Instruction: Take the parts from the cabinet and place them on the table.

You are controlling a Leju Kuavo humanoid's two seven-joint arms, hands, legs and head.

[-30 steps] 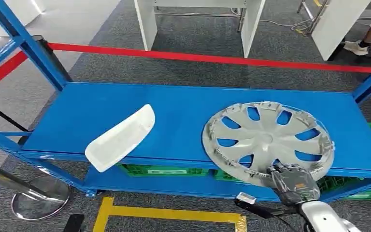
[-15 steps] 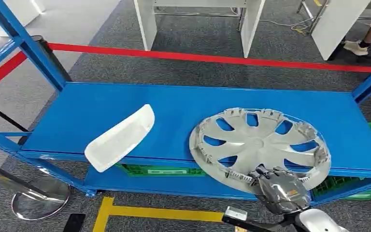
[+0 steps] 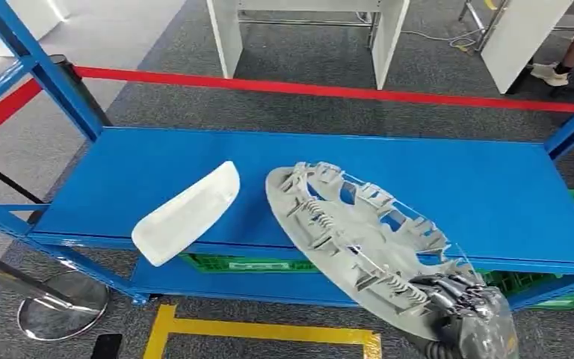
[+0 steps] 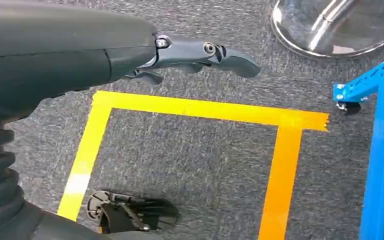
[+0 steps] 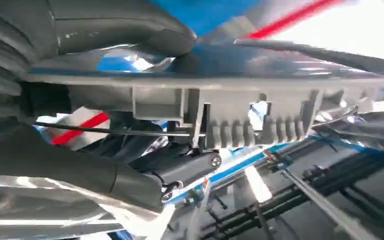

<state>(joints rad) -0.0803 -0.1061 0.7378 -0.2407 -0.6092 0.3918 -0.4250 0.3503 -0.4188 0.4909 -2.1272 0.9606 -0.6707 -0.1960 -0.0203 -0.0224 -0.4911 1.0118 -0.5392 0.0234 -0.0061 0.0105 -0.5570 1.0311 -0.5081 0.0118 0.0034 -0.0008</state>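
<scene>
Grey carpet floor [image 3: 291,71] pretty much everywhere, with a red barrier belt [image 3: 329,90] stretched across from about 10 o'clock to 3 o'clock and a chrome stanchion base [image 3: 63,305] parked down at 8 o'clock. White table legs [image 3: 228,37] stand up at 12 o'clock, a white panel [image 3: 519,37] leans at 2 o'clock next to a person's shoe [image 3: 549,72], and some cables [image 3: 456,37] trail on the carpet between them. Yellow floor tape [image 3: 261,330] marks a box at 6 o'clock, green crates [image 3: 247,263] sit low at 6 o'clock, and there's a brighter pale floor patch [image 3: 112,22] off at 11 o'clock.
</scene>
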